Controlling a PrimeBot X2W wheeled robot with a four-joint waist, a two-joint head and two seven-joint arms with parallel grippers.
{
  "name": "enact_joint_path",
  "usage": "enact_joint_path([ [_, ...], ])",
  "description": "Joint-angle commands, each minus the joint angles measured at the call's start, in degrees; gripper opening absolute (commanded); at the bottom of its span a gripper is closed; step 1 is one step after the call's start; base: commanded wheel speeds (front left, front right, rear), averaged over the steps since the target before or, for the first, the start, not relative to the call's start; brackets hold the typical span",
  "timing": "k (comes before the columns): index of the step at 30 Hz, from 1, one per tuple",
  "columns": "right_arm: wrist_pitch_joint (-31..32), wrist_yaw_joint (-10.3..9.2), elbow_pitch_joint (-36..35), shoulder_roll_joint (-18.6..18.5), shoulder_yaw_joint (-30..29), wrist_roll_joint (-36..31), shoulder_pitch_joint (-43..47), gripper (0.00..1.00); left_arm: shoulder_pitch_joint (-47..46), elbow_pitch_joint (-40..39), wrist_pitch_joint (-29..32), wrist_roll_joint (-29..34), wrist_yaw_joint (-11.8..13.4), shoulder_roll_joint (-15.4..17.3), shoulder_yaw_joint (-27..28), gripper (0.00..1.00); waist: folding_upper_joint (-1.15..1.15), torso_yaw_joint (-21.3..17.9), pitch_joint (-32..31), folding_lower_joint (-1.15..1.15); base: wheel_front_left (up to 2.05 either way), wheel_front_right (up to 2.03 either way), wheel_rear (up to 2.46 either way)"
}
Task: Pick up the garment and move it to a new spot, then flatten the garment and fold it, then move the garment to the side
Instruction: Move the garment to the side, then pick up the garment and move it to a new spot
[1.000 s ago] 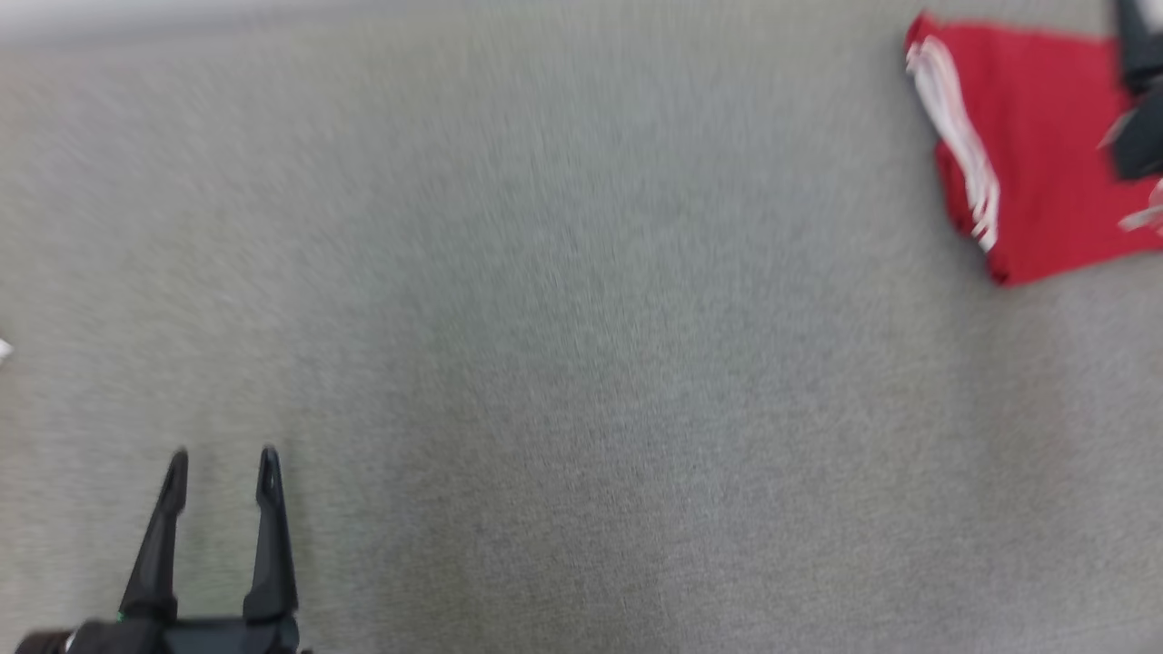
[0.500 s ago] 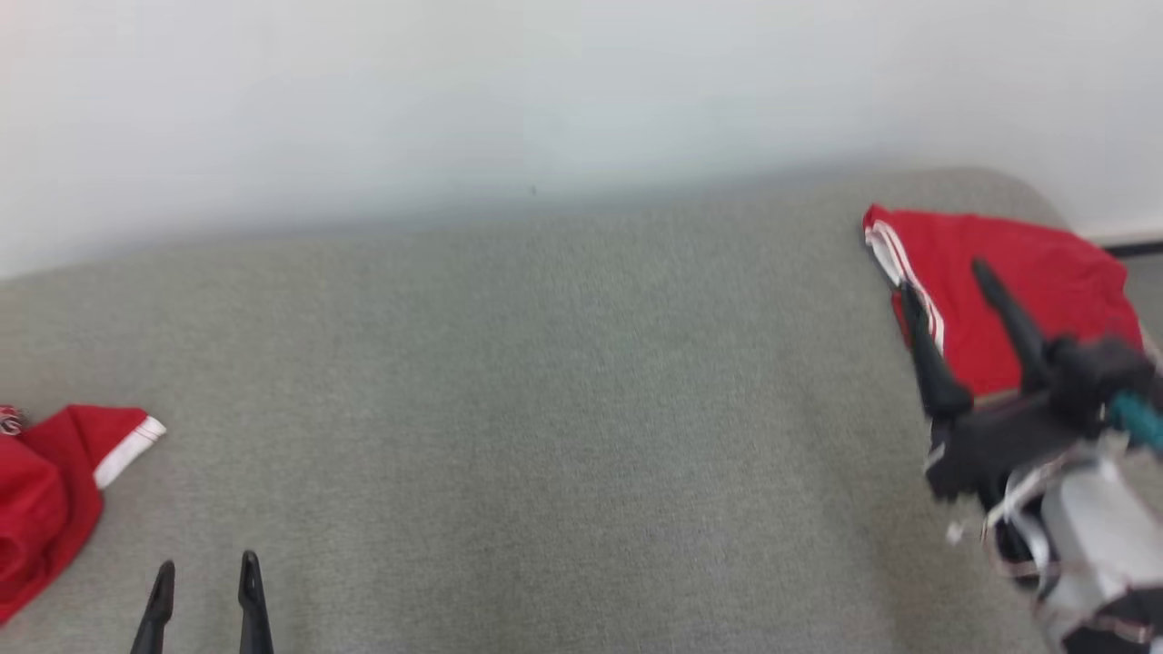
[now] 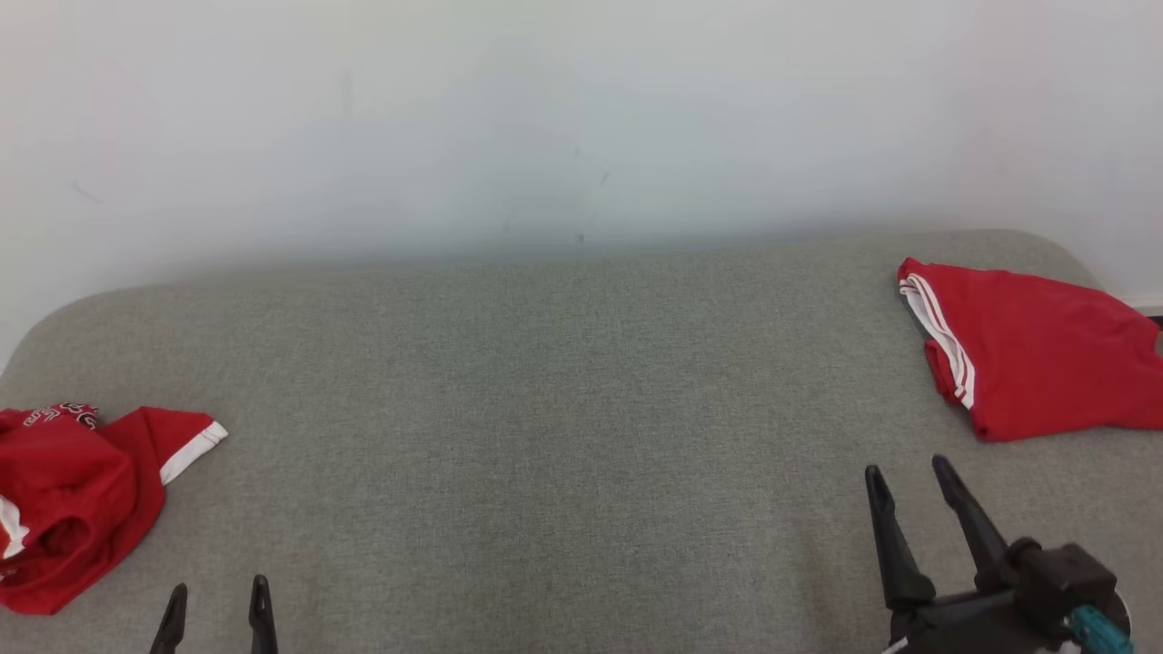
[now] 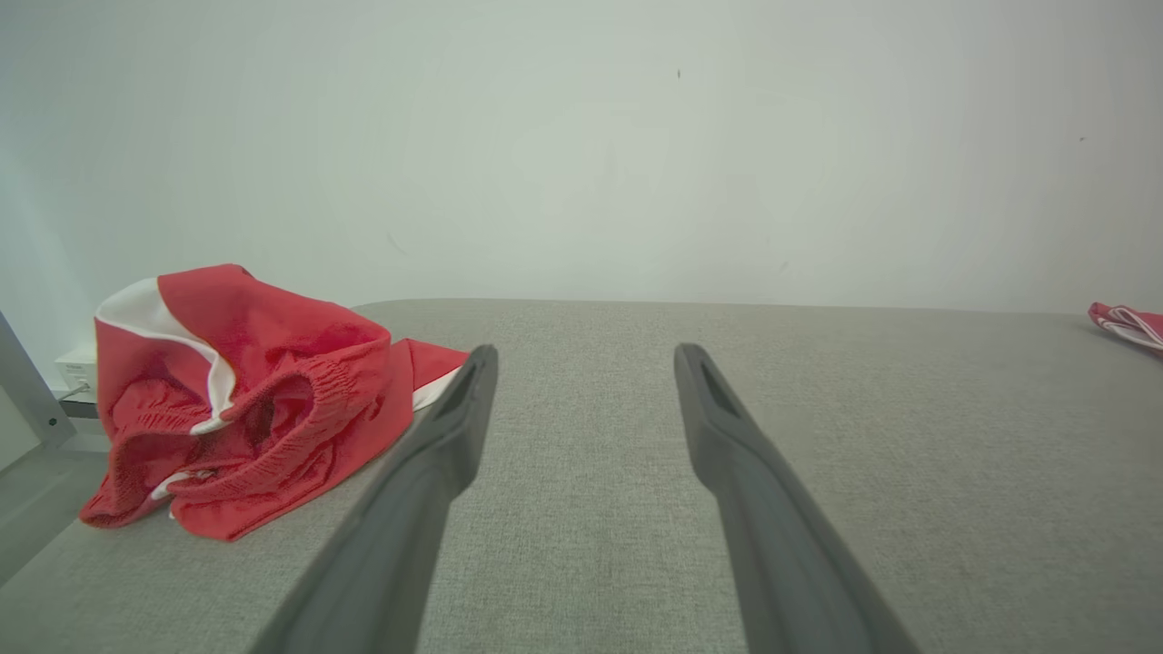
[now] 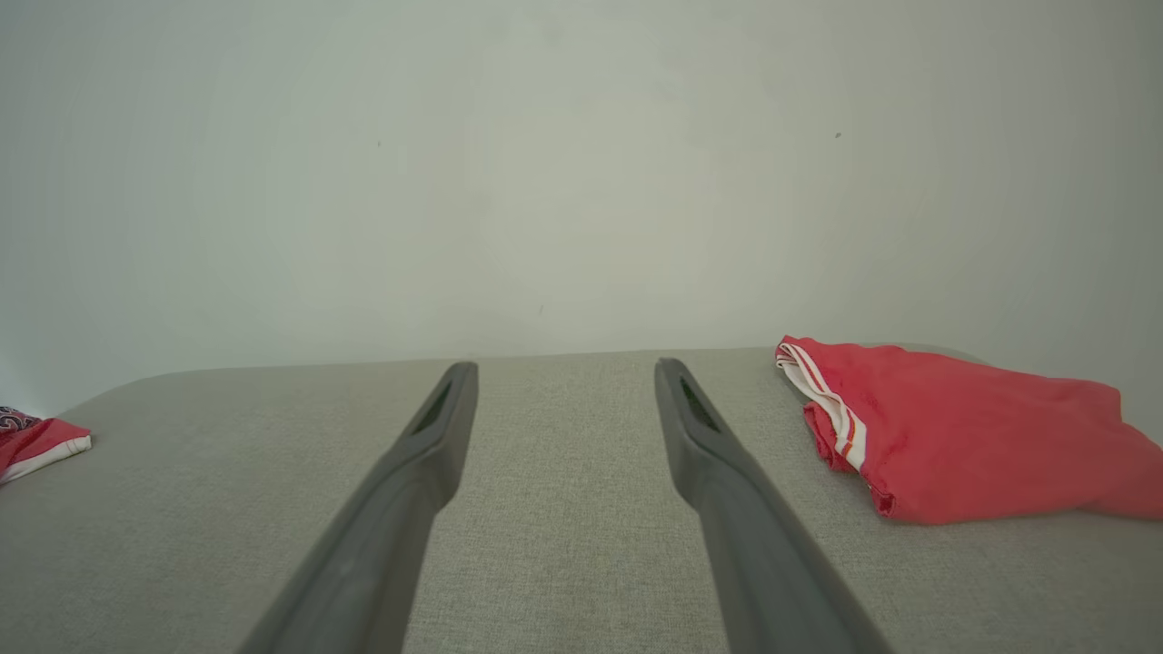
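A folded red garment with white side stripes [image 3: 1036,359] lies at the far right of the grey table [image 3: 563,436]; the right wrist view has it [image 5: 963,445] to the right of my fingers. A crumpled red garment with white trim [image 3: 68,500] sits at the table's left edge, and it [image 4: 245,409] bulks up left of my fingers in the left wrist view. My left gripper [image 3: 218,595] is open and empty at the lower left. My right gripper [image 3: 909,472] is open and empty at the lower right, short of the folded garment.
A plain pale wall [image 3: 545,118] rises behind the table. The table's rounded corners show at far left and far right. A metal leg and a wall socket [image 4: 73,368] show beyond the left edge in the left wrist view.
The head camera has tilted up, so the wall and both garments came into view. My right gripper has drawn back from over the folded garment to the lower right, empty.
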Motion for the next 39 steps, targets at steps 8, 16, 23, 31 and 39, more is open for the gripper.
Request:
enact_joint_path([
  [8, -0.25, -0.01, -2.25, 4.5, -4.6, -4.03, 6.38, 1.0, 1.36, 1.53, -0.17, -0.3, -0.38, 0.92, -0.75, 1.0, 0.01, 0.71, -0.01, 0.01, 0.0, 0.0, 0.0],
  [16, -0.25, -0.01, -2.87, 6.1, -5.7, -5.02, 8.07, 1.0, 1.49, 2.33, -0.17, -0.89, -0.27, 1.37, -1.46, 1.0, 0.01, 0.89, -0.21, 0.01, 0.0, 0.0, 0.0],
  [23, -0.25, -0.01, -2.9, 6.02, -5.52, -4.99, 8.06, 1.0, 1.18, 2.3, -0.17, -0.97, -0.32, 1.65, -1.77, 1.0, 0.01, 1.08, -0.25, 0.01, 0.0, 0.0, 0.0],
  [31, -0.25, -0.01, -2.85, 6.35, -5.27, -4.4, 8.52, 1.0, -0.05, 2.91, -0.16, -1.0, -0.26, 1.68, -1.25, 1.0, 0.01, 4.18, -0.18, 0.01, 0.0, 0.0, 0.0],
  [39, -0.25, -0.01, -1.98, 7.26, -4.17, -3.5, 8.96, 1.0, -0.87, 4.05, -0.17, -0.71, 0.0, 2.56, -0.77, 1.0, 0.01, 13.7, -0.04, 0.01, 0.0, 0.0, 0.0],
])
